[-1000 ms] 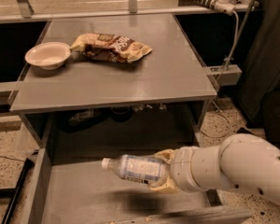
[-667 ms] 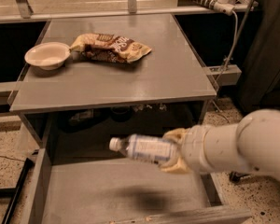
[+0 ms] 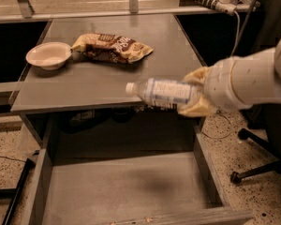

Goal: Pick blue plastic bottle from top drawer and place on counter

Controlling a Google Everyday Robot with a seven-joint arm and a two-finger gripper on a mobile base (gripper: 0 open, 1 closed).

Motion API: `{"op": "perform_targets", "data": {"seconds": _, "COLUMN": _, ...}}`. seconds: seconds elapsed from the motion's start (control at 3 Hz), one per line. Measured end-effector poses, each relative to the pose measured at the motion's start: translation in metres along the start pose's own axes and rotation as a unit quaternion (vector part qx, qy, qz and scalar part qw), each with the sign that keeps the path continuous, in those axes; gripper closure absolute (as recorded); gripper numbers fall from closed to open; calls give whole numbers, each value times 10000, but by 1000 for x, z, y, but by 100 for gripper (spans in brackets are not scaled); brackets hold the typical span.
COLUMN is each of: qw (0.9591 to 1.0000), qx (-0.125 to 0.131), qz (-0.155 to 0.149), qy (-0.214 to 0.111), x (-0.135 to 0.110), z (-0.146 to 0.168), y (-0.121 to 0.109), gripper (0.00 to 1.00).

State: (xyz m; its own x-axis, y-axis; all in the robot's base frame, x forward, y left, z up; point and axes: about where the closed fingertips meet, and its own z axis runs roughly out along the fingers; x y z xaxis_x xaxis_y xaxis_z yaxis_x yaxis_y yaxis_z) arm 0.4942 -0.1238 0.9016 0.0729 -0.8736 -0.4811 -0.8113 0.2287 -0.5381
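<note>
My gripper [image 3: 193,93], with cream-coloured fingers on a white arm, comes in from the right and is shut on the blue plastic bottle [image 3: 161,93]. The bottle lies sideways in the grip, white cap pointing left, held in the air over the front right edge of the counter [image 3: 107,83]. The top drawer [image 3: 117,191] is pulled out below, its flat grey bottom bare.
A cream bowl [image 3: 48,55] sits at the counter's left. A brown-and-cream snack bag [image 3: 111,47] lies beside it near the middle back. An office chair base [image 3: 257,153] stands on the speckled floor at the right. A power strip [image 3: 210,0] lies at the back right.
My gripper has lifted the bottle up out of the drawer and carried it up to the counter's front edge.
</note>
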Motion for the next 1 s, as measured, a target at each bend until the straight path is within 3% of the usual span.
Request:
{"op": "perform_targets", "data": {"seconds": 0.33, "qw": 9998, "qx": 182, "qz": -71, "qy": -63, "x": -11, "z": -12, "y": -16, "gripper": 100}}
{"op": "perform_targets", "data": {"seconds": 0.67, "qw": 9998, "qx": 184, "qz": -71, "qy": -63, "x": -11, "z": -11, "y": -16, "gripper": 100}}
{"op": "perform_targets", "data": {"seconds": 1.0, "qw": 9990, "qx": 445, "qz": -82, "qy": -59, "x": -11, "z": -4, "y": -33, "gripper": 100}}
